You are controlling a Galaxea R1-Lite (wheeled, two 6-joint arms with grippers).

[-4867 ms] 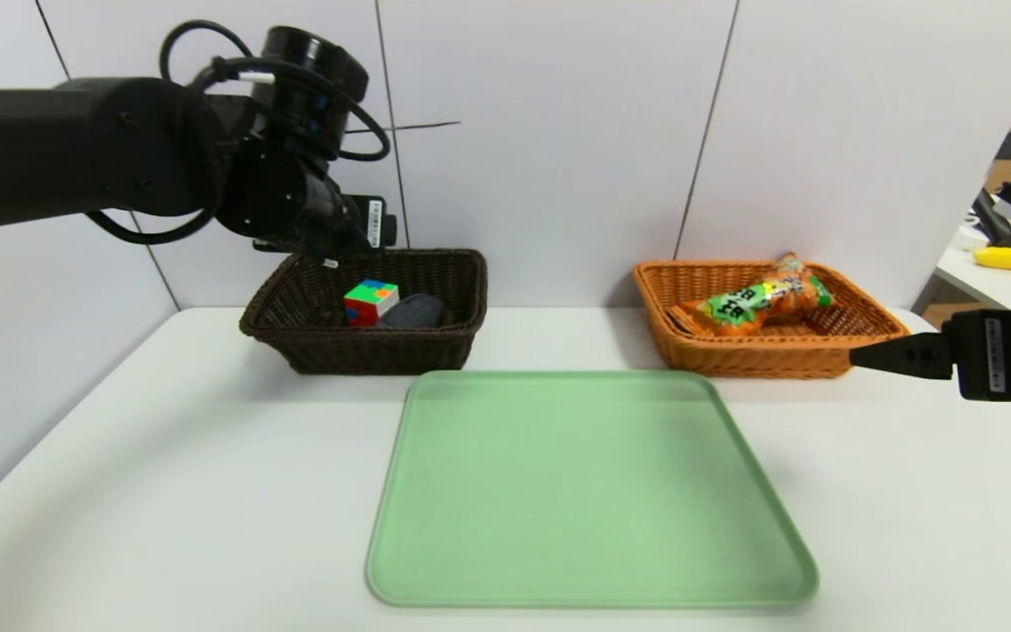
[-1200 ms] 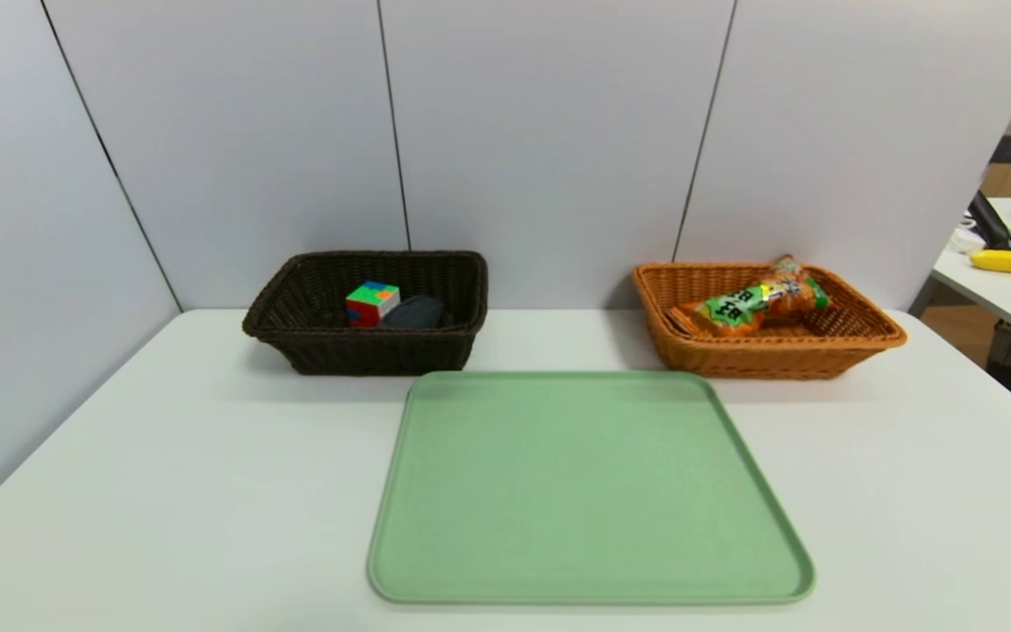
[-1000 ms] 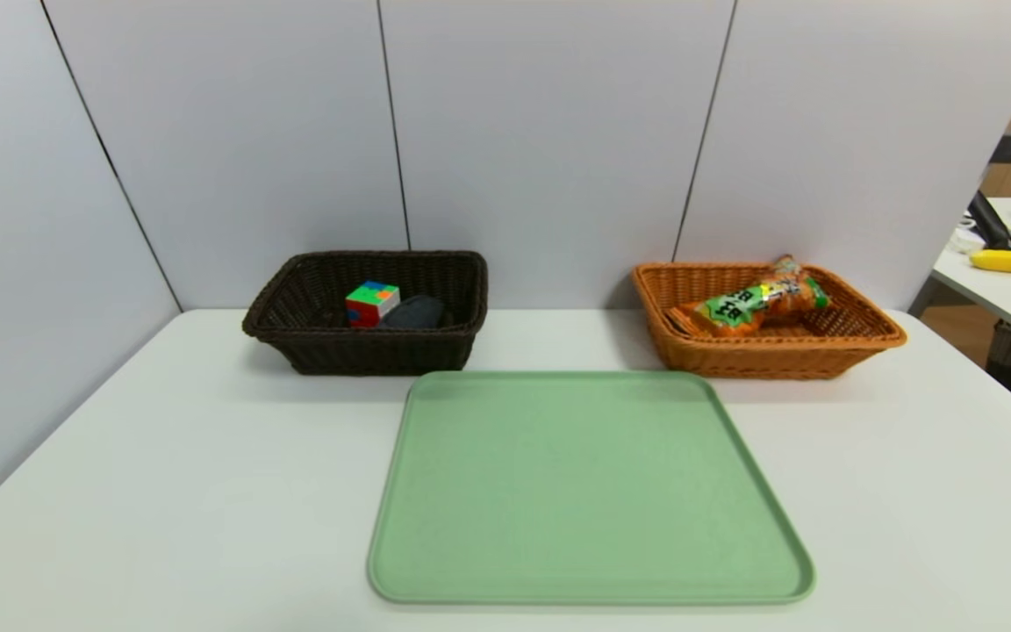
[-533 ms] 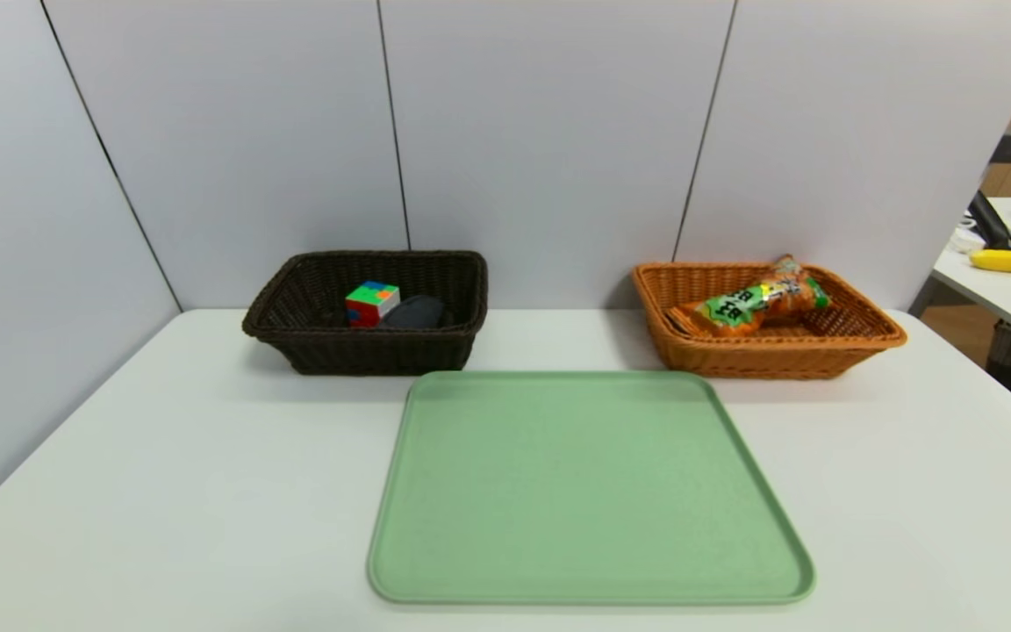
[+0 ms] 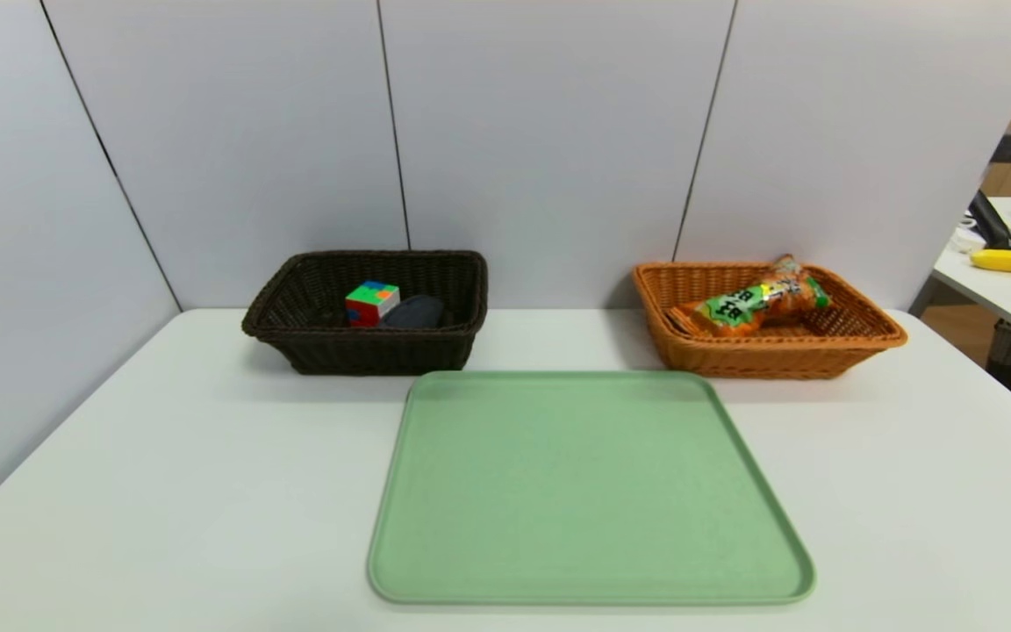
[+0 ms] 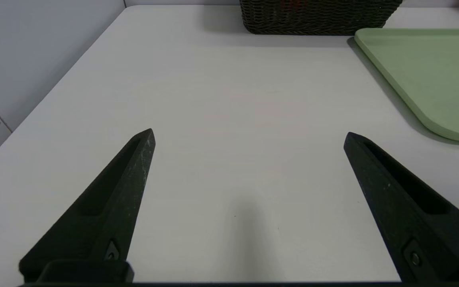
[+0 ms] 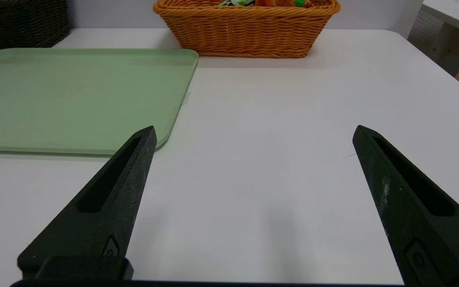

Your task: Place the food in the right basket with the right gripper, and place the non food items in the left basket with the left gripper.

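1. Both arms are now staying out of the head view; earlier, the left arm was reaching over the dark basket [image 5: 374, 353] and the right tool [image 7: 255, 126] was showing near the orange basket [image 5: 769, 359]. Basket contents are remaining unchanged.
2. The left tool [image 6: 250, 132] is hovering over the desk [image 5: 163, 491], holding nothing, its jaws standing wide. The dark basket is lying beyond its fingertips, well apart.
3. The right tool is likewise standing wide and holding nothing above the desk. The orange basket is lying beyond its fingertips, well apart.
4. Dark basket, counting: one multicoloured cube [image 5: 372, 304] and one dark rounded item [image 5: 415, 312] are resting inside, side by side.
5. Orange basket: orange-and-green snack packaging [image 5: 738, 308] is lying inside; overlap is hiding the exact count.
6. Desk, counting: two baskets and one green tray [image 5: 589, 491] are resting on it.
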